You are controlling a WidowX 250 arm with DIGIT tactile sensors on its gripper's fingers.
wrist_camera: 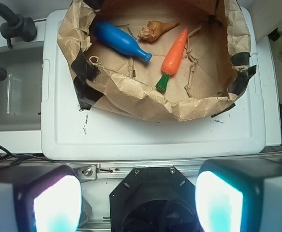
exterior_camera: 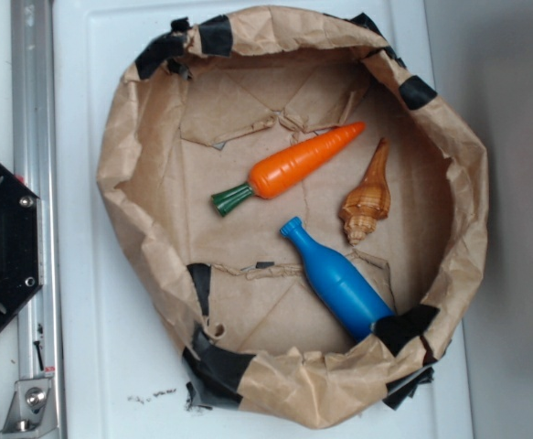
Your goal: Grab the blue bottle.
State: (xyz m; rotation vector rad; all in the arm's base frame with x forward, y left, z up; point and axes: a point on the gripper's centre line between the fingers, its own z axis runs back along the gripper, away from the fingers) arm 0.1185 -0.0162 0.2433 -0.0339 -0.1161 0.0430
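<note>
The taped brown paper basket [wrist_camera: 131, 99] corrals 3 toys well ahead of the released, wide-spread gripper [wrist_camera: 138, 203], so the blue bottle [wrist_camera: 121, 42] lies ahead-left, the orange carrot [wrist_camera: 174, 53] ahead-right and the seashell [wrist_camera: 155, 30] beyond between them.
</note>
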